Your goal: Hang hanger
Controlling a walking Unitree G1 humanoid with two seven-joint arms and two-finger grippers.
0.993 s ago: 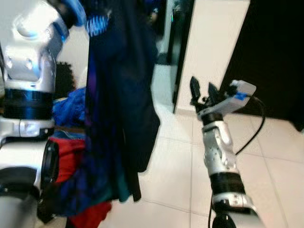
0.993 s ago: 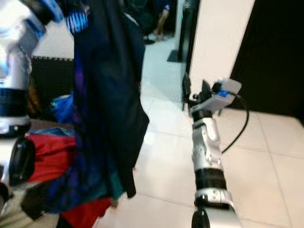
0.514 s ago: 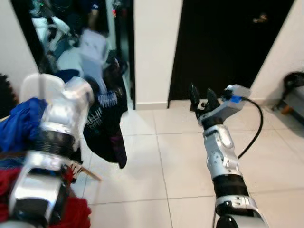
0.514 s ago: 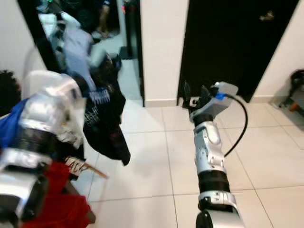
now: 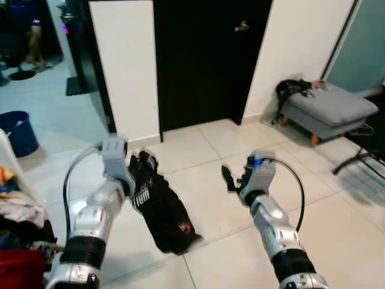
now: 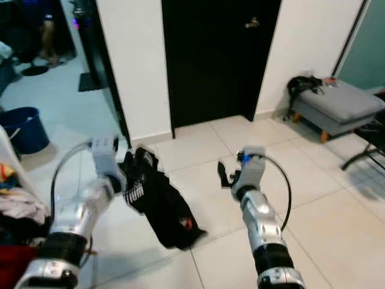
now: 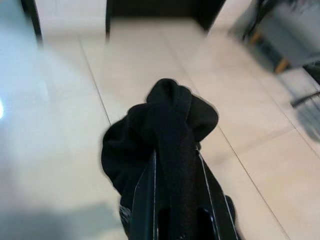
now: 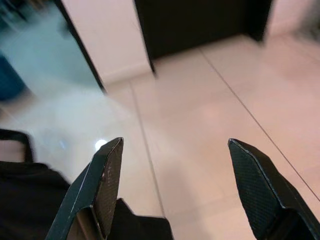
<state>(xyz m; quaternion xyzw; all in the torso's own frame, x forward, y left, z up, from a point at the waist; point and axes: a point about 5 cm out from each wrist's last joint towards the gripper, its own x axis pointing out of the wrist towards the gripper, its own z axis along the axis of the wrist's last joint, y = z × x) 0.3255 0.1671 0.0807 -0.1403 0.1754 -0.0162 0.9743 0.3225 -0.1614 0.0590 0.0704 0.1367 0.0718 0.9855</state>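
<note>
A black garment [image 5: 166, 212] with a small white print hangs from my left gripper [image 5: 140, 165] and its lower end swings above the tiled floor. In the left wrist view the gripper [image 7: 176, 202] is shut on a bunched fold of the dark cloth [image 7: 165, 117]. I cannot make out a hanger inside the cloth. My right gripper [image 5: 232, 178] is held out beside the garment, to its right and apart from it. The right wrist view shows its fingers [image 8: 107, 176] spread wide, open, with floor and an end of the black garment showing between them.
A black door [image 5: 204, 60] stands straight ahead between white walls. At the right is a grey padded bench [image 5: 329, 108] with a black bag [image 5: 293, 89] on it, and a chair leg [image 5: 360, 158] beyond. A blue bucket [image 5: 14, 132] and a clothes pile [image 5: 18, 211] are at the left.
The whole view has swung round from the doorway and clothes pile to the black door. My left arm has come down from close to my head and now holds the garment low in front.
</note>
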